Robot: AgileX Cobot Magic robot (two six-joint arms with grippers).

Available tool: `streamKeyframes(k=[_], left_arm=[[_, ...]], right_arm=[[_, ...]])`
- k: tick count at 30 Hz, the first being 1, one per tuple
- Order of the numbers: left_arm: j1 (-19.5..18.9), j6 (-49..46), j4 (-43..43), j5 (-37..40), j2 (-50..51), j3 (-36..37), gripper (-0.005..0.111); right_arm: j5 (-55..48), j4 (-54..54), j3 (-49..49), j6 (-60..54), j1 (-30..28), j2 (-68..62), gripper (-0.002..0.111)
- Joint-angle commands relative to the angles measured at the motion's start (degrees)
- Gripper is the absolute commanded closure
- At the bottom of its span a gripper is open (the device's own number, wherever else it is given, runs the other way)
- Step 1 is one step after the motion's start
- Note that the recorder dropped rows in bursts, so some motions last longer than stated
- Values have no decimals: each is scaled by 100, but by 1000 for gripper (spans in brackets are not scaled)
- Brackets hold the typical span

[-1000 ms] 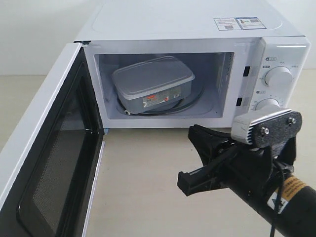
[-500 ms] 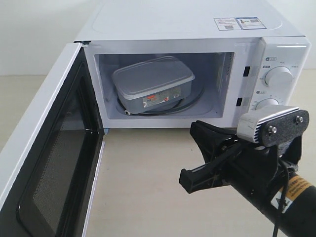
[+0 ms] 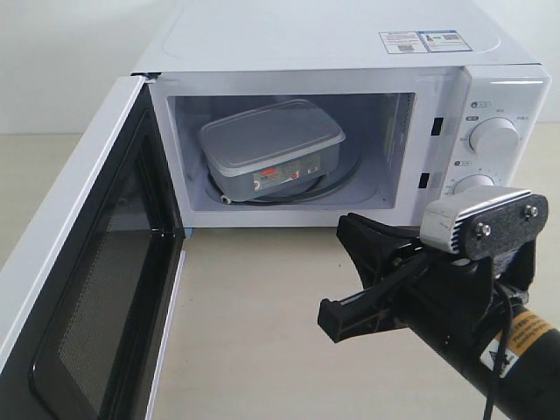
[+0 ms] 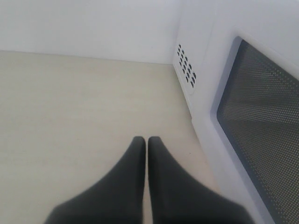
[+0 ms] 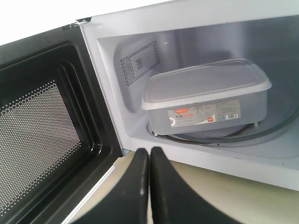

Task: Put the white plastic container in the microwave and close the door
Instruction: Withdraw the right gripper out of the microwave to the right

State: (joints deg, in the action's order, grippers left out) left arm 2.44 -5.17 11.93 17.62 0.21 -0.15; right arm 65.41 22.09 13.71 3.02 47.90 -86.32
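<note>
Right arm backed off slightly; door stands wide open.

The left gripper hung with fingers pressed together above the pale table; the door with its mesh window stood at two o'clock from it, the vents of the microwave at one o'clock

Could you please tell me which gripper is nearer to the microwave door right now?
Left. The left gripper sits close beside the outer face of the door, fingers shut. The right gripper is on the inner side, in front of the open microwave, farther off.
</note>
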Motion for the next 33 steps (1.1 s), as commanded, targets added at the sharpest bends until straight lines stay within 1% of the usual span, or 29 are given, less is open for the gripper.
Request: streamKeyframes(k=[1, 18, 23, 28, 31, 33], left_arm=[[-18, 50, 64, -9, -21, 15, 102], [-18, 50, 64, -9, -21, 15, 102], [-18, 50, 64, -9, -21, 15, 102], [-18, 50, 64, -9, -21, 15, 102], [-18, 50, 64, -9, -21, 15, 102], [-18, 50, 64, -9, -21, 15, 102]], right_arm=[[77, 7, -38, -12, 0, 53, 108], [77, 7, -38, -12, 0, 53, 108], [77, 293, -38, -12, 0, 53, 108], [77, 340, -38, -22, 0, 119, 108], [-59, 789, -38, -132, 0, 433, 108], [-424, 1171, -38, -371, 0, 793, 108]])
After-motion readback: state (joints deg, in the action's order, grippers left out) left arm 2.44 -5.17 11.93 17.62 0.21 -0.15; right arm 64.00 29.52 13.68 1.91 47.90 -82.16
